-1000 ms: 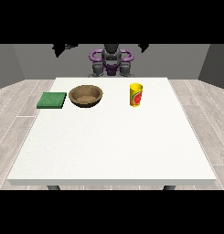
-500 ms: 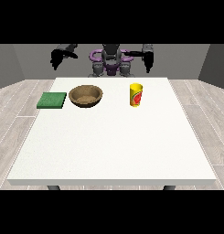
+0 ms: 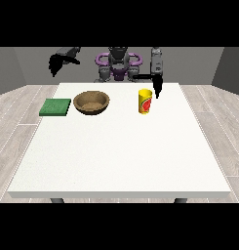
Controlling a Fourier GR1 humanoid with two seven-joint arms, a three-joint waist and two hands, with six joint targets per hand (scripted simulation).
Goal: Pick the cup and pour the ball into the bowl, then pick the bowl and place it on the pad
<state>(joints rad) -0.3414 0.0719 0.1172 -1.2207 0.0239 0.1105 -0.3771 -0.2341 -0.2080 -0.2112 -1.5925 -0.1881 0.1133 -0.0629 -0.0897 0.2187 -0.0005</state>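
Here the robot [image 3: 119,63] is small at the far side of a big white table [image 3: 121,151]. Three things sit in a row near the far edge of the table.

The cup [image 3: 145,101] is yellow with a red mark on its side. It stands upright, a bit to the right of the middle. You cannot see inside it, so the ball does not show.

The bowl [image 3: 91,102] is brown and round. It sits to the left of the cup, well apart from it. It looks like it has nothing in it.

The pad [image 3: 55,107] is a flat green square. It lies just left of the bowl, close to it but not touching.

The hand at the view's right [image 3: 157,86] hangs down from its arm, pointing at the table. It is just beside the cup, up by the cup's top right edge. It is too small and dark to tell if it touches the cup, and I cannot tell if it is spread or closed.

The hand at the view's left [image 3: 55,64] is up in the air, off past the table's left corner. It is far from the pad and the bowl. It holds nothing. I cannot tell how its fingers lie either.
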